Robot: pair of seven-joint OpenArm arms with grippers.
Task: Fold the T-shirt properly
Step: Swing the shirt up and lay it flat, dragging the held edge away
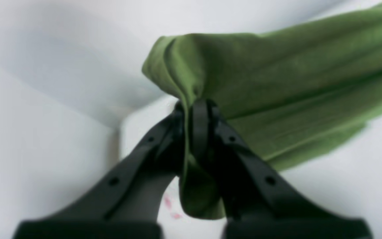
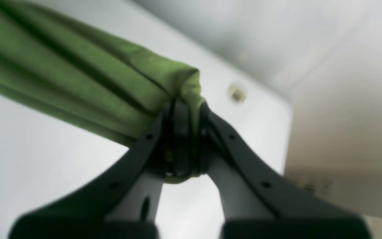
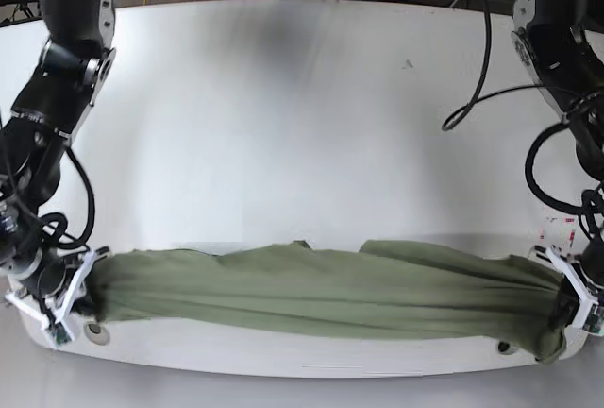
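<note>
Left jaws: the left gripper (image 1: 196, 109) is pinched tight on a bunched end of the T-shirt (image 3: 321, 290), with a loop of green cloth hanging down between the black fingers (image 1: 244, 156).
Right jaws: the right gripper (image 2: 184, 106) is likewise clamped on the opposite end, the fabric gathered into folds right at the pads.
T-shirt position: it is stretched between the two grippers as a long rumpled band along the near edge of the table (image 3: 283, 125), sagging and creased through the middle rather than flat.
Risk, slip: each hold looks like a thick wad rather than a clean corner, so further pulling could draw layers out unevenly and drop one end.
Risk, bad fold: the cloth is roped and twisted; laid down like this, it would likely fold in wrinkled and lopsided.
Risk, edge: the band lies close to the front rim, and the end by the left gripper droops lowest, so slack there could spill over the edge.
Risk, snag: a small round fitting (image 2: 236, 94) sits in the tabletop just beside the right gripper, where a dragged hem might catch.
Surface: white, smooth and rounded at the corners, with small pink marks (image 1: 171, 205) below the left gripper.
Room: cables (image 3: 491, 68) trail over the far side of the table, and floor shows beyond it.
</note>
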